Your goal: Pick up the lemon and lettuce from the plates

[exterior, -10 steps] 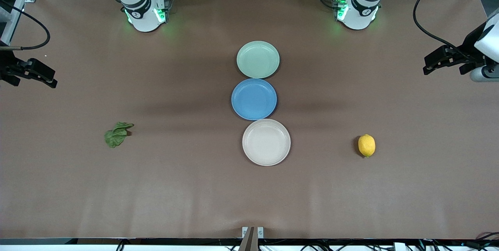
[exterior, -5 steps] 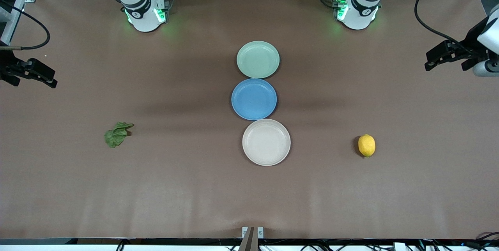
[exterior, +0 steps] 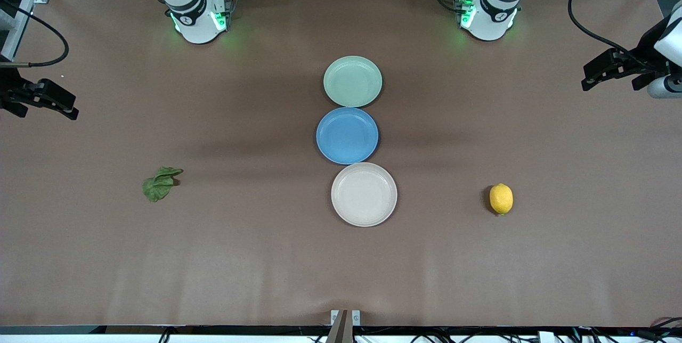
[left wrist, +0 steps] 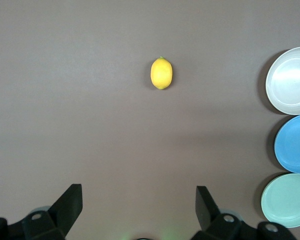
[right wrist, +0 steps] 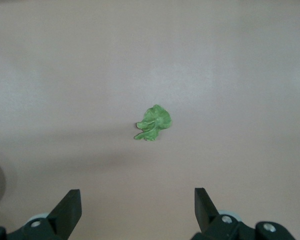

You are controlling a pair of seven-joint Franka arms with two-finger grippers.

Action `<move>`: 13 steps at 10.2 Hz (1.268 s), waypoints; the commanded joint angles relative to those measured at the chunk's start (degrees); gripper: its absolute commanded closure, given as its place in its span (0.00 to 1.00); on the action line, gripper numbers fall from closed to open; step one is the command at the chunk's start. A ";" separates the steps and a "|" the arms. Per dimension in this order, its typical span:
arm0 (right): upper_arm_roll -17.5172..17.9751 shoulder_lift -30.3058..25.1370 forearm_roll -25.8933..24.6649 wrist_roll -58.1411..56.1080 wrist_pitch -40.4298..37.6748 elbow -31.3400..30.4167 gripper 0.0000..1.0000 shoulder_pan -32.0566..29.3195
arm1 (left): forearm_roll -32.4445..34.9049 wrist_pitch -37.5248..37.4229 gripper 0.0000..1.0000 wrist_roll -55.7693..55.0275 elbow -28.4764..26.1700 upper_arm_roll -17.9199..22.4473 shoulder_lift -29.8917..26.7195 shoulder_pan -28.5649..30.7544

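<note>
**A:** Brown counter [exterior: 266, 258], with three plates in a row down its middle. Take the blue plate [exterior: 347, 135] as the centre of a dial in the front view. What lies nearest the front camera?

**B:** The beige plate [exterior: 364, 194] at six o'clock, its rim touching the blue one or just beside it. It holds nothing.

**A:** And the lemon [exterior: 501, 198]?

**B:** It lies on the bare counter at about four o'clock, well apart from every plate, toward the left arm's end. The left wrist view shows it [left wrist: 161, 73] lying alone, with all three plates along one edge of that picture.

**A:** The lettuce [exterior: 160, 184]?

**B:** It is at about eight o'clock, also on the bare counter, toward the right arm's end and well apart from the plates. It is a touch farther from the front camera than the lemon. In the right wrist view it [right wrist: 152, 123] is a crumpled green scrap by itself.

**A:** Farther up the row?

**B:** The mint plate [exterior: 352, 81] is at twelve o'clock, close against the blue plate, and it holds nothing either.

**A:** The hands?

**B:** The left hand [exterior: 586, 81] hovers between two and three o'clock, over the counter's edge at the left arm's end. Its fingers [left wrist: 70, 200] are spread wide and grip nothing. The right hand [exterior: 66, 106] hovers between nine and ten o'clock over the counter's edge at the right arm's end. Its fingers [right wrist: 70, 205] are also spread wide and hold nothing.
</note>
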 commanded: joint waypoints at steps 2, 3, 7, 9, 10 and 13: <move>0.13 -1.21 1.01 0.34 -0.71 -0.29 0.00 0.21 | -1.11 -0.62 0.00 -1.81 -0.66 -0.20 -1.09 0.01; 0.13 -1.21 1.10 0.25 -0.71 -0.29 0.00 0.21 | -1.11 -0.62 0.00 -1.72 -0.66 -0.29 -1.09 0.01; 0.13 -1.30 1.10 0.25 -2.38 -0.29 0.00 0.65 | -0.94 -0.62 0.00 -1.28 -0.14 -0.37 -0.74 -0.08; 0.22 -1.30 1.10 0.25 -2.38 -0.29 0.00 0.74 | -0.58 -0.62 0.00 -1.11 0.57 -0.29 -0.22 -0.08; 0.22 -1.30 1.10 0.25 -2.38 -0.29 0.00 0.74 | -0.76 -0.62 0.00 -1.10 0.57 -0.29 -0.04 -0.17; 0.13 -1.30 1.10 0.16 -2.38 -0.21 0.00 0.65 | -0.58 -0.62 0.00 -1.54 0.66 -0.29 0.05 -0.26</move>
